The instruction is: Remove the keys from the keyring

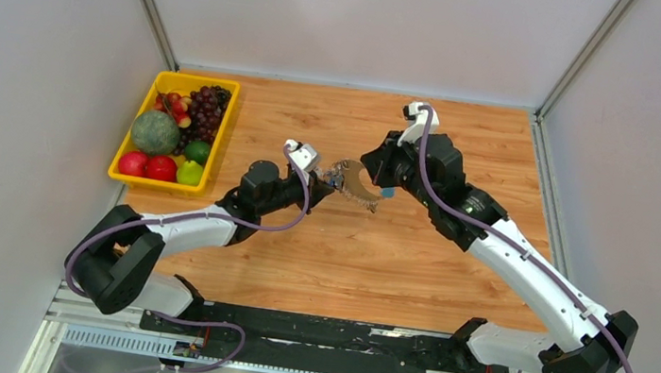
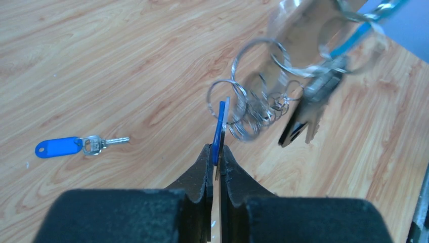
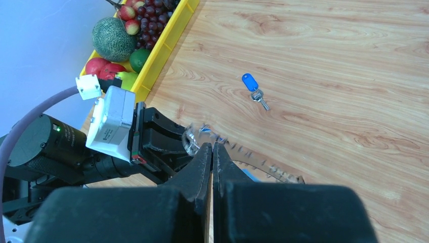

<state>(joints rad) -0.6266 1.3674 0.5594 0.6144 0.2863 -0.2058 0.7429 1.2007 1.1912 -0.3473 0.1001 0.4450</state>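
The keyring (image 1: 353,183), a shiny metal hoop with a blue segment, hangs in the air between my two grippers. My right gripper (image 1: 376,175) is shut on the hoop; in the right wrist view its jaws (image 3: 212,147) are closed on the shiny curved band (image 3: 263,164). My left gripper (image 1: 323,179) is shut on a blue-headed key (image 2: 220,129) that hangs from small split rings (image 2: 248,109). Dark-headed keys (image 2: 303,119) dangle from the hoop (image 2: 354,33) to the right. A loose key with a blue tag (image 2: 66,146) lies on the table; it also shows in the right wrist view (image 3: 253,86).
A yellow tray (image 1: 219,135) of fruit stands at the far left of the wooden table (image 1: 449,277); it also shows in the right wrist view (image 3: 167,40). Grey walls enclose the table on three sides.
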